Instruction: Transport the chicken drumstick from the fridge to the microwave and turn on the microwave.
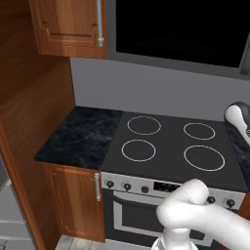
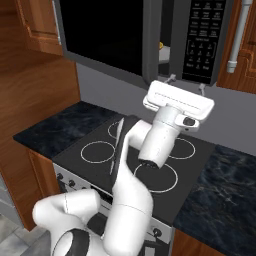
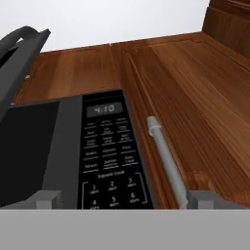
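Tool (image 2: pixel 186 82) below microwave (image 2: pixel 107 35), drumstick (image 2: pixel 161 45) inside

A glossy white arm (image 2: pixel 131 200) of rounded, tube-like links, dark at the joints, ends in a flat, boxy white hand (image 2: pixel 178 103).

Microwave (image 3: pixel 63 151) keypad (image 3: pixel 110 156) beside wooden cabinet (image 3: pixel 195 97) handle (image 3: pixel 166 158).

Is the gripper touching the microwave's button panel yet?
Cannot tell. In the right base view the gripper sits right under the microwave's button panel, with no plain contact or gap. The hand view shows the panel close ahead.
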Robot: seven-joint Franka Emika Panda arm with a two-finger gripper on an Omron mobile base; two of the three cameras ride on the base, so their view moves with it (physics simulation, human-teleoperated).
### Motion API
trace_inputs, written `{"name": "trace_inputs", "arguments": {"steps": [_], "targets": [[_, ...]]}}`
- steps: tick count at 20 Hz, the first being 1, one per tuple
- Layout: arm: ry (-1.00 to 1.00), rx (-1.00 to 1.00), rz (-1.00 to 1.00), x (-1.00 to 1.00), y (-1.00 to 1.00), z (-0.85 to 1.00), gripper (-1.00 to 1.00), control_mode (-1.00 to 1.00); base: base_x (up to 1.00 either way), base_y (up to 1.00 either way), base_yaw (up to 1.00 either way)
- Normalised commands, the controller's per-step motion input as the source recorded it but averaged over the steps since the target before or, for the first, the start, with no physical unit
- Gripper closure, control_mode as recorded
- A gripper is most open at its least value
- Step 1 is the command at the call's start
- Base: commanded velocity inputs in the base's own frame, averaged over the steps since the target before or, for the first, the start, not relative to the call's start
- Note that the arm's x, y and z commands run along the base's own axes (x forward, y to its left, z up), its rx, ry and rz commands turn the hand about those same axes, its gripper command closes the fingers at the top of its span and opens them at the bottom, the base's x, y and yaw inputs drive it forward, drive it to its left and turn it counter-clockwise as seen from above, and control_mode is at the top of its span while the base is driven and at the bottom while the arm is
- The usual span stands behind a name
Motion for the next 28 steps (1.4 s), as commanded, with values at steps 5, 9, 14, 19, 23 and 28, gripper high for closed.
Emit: {"name": "trace_inputs", "arguments": {"steps": [5,9,14,19,23,28], "targets": [[-0.05,-0.01,-0.25,0.5,0.57,0.0,-1.0,-1.0,0.0,0.0,0.0],[-0.02,-0.04,-0.33,0.51,0.66,0.0,-1.0,-1.0,0.0,0.0,0.0],[-0.01,-0.04,-0.33,0.59,0.64,0.0,-1.0,-1.0,0.0,0.0,0.0],[-0.06,-0.04,-0.29,0.74,0.6,0.0,-1.0,-1.0,0.0,0.0,0.0],[-0.08,-0.04,-0.26,0.89,0.58,0.0,-1.0,-1.0,0.0,0.0,0.0],[-0.08,-0.04,-0.26,1.0,0.57,0.0,-1.0,-1.0,0.0,0.0,0.0]]}}
